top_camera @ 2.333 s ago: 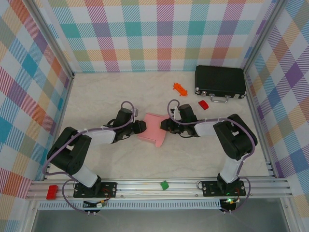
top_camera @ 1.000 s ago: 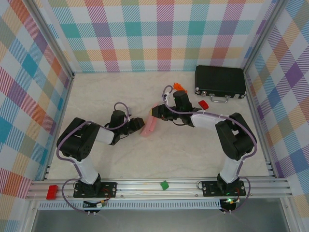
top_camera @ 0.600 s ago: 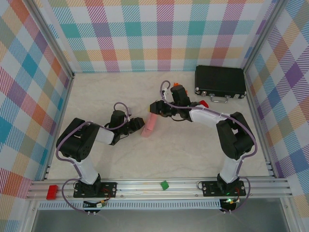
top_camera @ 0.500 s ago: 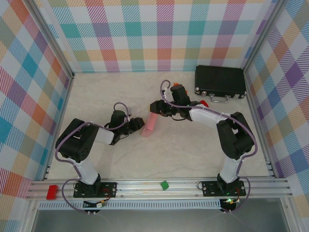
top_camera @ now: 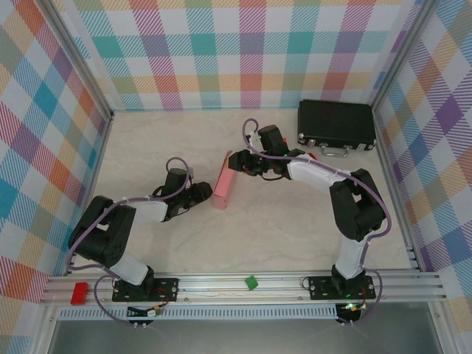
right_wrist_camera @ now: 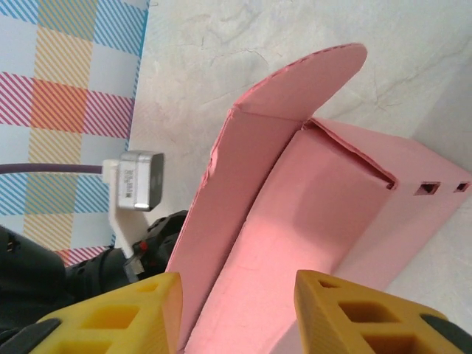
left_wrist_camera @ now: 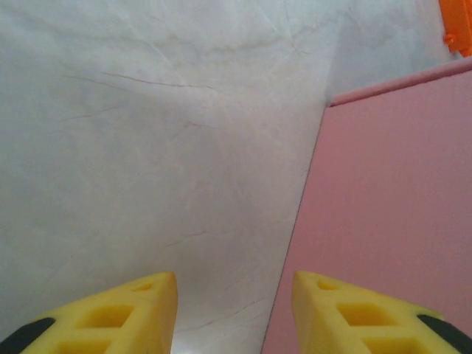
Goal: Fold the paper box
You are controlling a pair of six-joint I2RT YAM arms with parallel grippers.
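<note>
Two end effectors (top_camera: 206, 193) (top_camera: 237, 162) flank the paper box (top_camera: 223, 181); right grip unclear.

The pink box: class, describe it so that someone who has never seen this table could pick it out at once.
On the pale table, look between the left arm and the right arm. There sits the pink box, a long card piece with one flap open. It is the only pink thing; the black case lies far right.

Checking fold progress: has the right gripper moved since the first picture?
Yes. The right gripper moved toward the back wall, now almost level with the handle of the black case.
</note>
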